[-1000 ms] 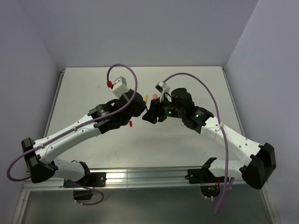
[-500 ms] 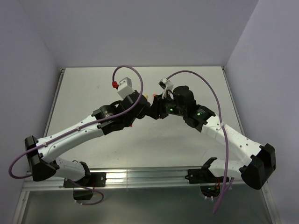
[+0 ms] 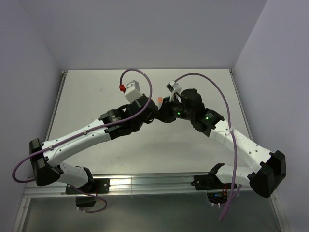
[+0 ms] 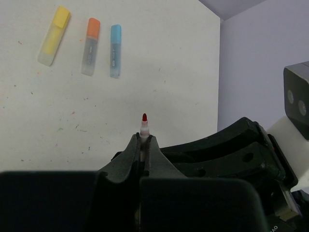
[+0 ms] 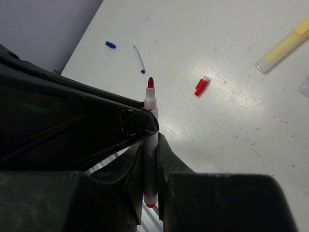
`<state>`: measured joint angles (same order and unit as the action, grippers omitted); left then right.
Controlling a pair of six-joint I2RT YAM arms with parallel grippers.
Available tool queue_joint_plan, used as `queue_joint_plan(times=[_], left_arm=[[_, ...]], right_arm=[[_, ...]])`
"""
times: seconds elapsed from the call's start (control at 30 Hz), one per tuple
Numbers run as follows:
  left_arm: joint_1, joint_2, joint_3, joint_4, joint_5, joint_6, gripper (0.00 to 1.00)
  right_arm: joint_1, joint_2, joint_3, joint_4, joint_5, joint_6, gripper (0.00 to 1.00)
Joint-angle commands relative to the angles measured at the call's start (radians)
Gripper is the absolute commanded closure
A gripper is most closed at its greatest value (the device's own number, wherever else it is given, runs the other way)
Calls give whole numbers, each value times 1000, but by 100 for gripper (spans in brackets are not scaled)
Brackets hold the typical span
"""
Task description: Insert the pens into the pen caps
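My two grippers meet over the middle of the table, left gripper (image 3: pixel 154 114) against right gripper (image 3: pixel 162 112). Both are shut on the thin white red-tipped pen (image 5: pixel 150 104). In the right wrist view my right gripper (image 5: pixel 150 144) clamps its lower barrel, and the left gripper's black finger (image 5: pixel 137 122) presses its upper part. In the left wrist view my left gripper (image 4: pixel 144 138) is shut just below the red tip (image 4: pixel 144 117). The red cap (image 5: pixel 201 86), the thin dark-blue-tipped pen (image 5: pixel 139 59) and the dark-blue cap (image 5: pixel 110 45) lie on the table.
Yellow (image 4: pixel 54 35), orange (image 4: pixel 90 46) and light-blue (image 4: pixel 115 50) markers lie side by side on the table, caps on. The yellow marker also shows in the right wrist view (image 5: pixel 282 46). Grey walls enclose the table (image 3: pixel 96 92) on three sides.
My left arm has swung right and forward, and my right gripper has closed on the pen, so the two grippers now touch. The red cap seen below the left gripper earlier is now hidden in the top view.
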<state>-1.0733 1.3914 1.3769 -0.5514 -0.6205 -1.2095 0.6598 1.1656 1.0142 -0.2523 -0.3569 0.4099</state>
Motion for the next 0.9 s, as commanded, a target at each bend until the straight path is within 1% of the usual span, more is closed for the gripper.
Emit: queue_joint_plan(times=[0.0, 0.07, 0.1, 0.13, 0.17, 0.2, 0.23, 0.33, 0.4, 0.47, 0.5, 0.53, 0.63, 0.67, 0.7, 0.73, 0.77, 0.83, 0.87], left_arm=[[-22, 12, 40, 30, 27, 21, 100], [-22, 17, 59, -4, -11, 13, 92], [-22, 15, 79, -15, -36, 13, 85], [-20, 14, 88, -19, -59, 21, 74], [-19, 8, 99, -27, -97, 28, 70], [-14, 6, 120, -27, -107, 51, 67], [-4, 1, 131, -30, -114, 59, 60], [24, -23, 162, -42, -143, 91, 52], [38, -46, 163, -79, -165, 88, 51], [68, -77, 143, -96, -157, 87, 48], [82, -86, 108, -105, -130, 94, 48], [113, -94, 90, -120, -121, 94, 50], [156, -115, -1, -163, -125, 93, 50], [167, -127, -27, -153, -114, 96, 50], [179, -132, -88, -124, -66, 160, 51], [209, -137, -111, -105, -52, 166, 51], [223, -132, -151, -88, -35, 206, 51], [268, -106, -171, -67, 33, 248, 51], [285, -63, -174, -80, 41, 266, 51]], right_arm=[[-9, -38, 24, 44, 33, -6, 100], [-9, -40, 18, 42, 33, -10, 100], [-11, -38, 18, 38, 32, -11, 100], [-9, -43, 15, 38, 32, -10, 100], [-9, -47, 11, 41, 35, -11, 100], [-9, -50, 9, 39, 38, -11, 100], [-9, -53, 6, 41, 42, -11, 100], [-9, -58, 1, 33, 47, -17, 100], [-9, -61, -3, 31, 58, -19, 100], [-9, -70, -14, 33, 70, -19, 100], [-11, -75, -19, 28, 78, -19, 100], [-9, -81, -20, 24, 85, -19, 100], [-12, -96, -32, 21, 111, -14, 100], [-14, -98, -35, 21, 113, -17, 100], [-17, -101, -37, 18, 114, -17, 100], [-19, -99, -42, 18, 118, -14, 100], [-19, -101, -42, 16, 118, -14, 100], [-19, -99, -43, 15, 121, -14, 100], [-20, -101, -43, 13, 122, -11, 100]])
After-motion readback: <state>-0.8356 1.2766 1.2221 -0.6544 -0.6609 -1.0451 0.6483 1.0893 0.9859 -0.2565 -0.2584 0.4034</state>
